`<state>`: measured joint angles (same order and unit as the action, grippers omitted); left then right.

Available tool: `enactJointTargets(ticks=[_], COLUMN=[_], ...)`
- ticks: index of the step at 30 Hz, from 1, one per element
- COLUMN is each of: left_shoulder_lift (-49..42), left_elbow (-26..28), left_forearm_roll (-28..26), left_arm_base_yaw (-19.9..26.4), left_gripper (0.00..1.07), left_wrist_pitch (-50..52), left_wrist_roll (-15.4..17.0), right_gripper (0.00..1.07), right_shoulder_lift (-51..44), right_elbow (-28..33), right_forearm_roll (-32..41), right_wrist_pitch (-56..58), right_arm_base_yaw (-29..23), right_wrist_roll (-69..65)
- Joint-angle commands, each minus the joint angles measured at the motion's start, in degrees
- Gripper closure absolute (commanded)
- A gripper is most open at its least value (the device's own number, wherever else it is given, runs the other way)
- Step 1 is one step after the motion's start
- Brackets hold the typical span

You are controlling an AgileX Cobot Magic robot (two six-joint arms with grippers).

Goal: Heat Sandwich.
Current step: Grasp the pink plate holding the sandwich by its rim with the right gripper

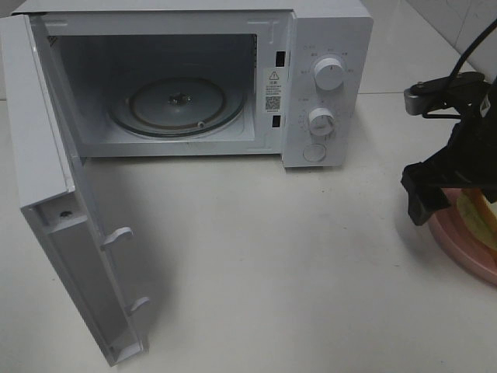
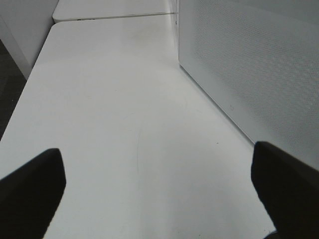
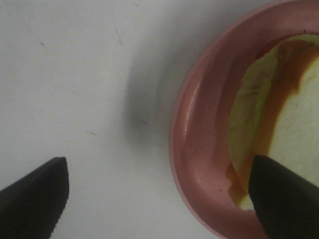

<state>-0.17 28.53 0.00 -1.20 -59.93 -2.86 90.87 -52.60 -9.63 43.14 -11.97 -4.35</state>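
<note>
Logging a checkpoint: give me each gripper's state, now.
Left gripper: open, empty.
Right gripper: open over the pink plate rim, gripping nothing.

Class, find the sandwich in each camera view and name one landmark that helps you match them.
Exterior high: sandwich at far right edge, on pink plate.
Left wrist: not in view.
Right wrist: on that plate, partly cropped.
Shared landmark: the plate's rim.

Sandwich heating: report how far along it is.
Done: the microwave door stands open, turntable bare. In hand: the right gripper, fingers open, straddles the rim of the pink plate holding the sandwich. Remaining: grip the plate, carry it inside, shut the door, set the dials.
</note>
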Motion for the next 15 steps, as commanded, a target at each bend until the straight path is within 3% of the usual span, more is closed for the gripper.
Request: enactJointTargets(ticks=[1, 15], left_shoulder_lift=[-1.5, -1.5], left_elbow=[-0.3, -0.3], left_forearm_roll=[0.0, 0.0], left_arm_base_yaw=[0.0, 0.0], left_gripper=[0.1, 0.1], left_wrist_pitch=[0.6, 0.6], left_wrist_roll=[0.2, 0.2], right_gripper=[0.14, 0.16], right_shoulder_lift=[1.9, 9.7], right_elbow=[-0.2, -0.2], right_forearm_roll=[1.3, 2.6], right_wrist_pitch=[1.9, -3.6], right_arm_base_yaw=[1.5, 4.1], right_wrist_roll=[2.6, 4.4])
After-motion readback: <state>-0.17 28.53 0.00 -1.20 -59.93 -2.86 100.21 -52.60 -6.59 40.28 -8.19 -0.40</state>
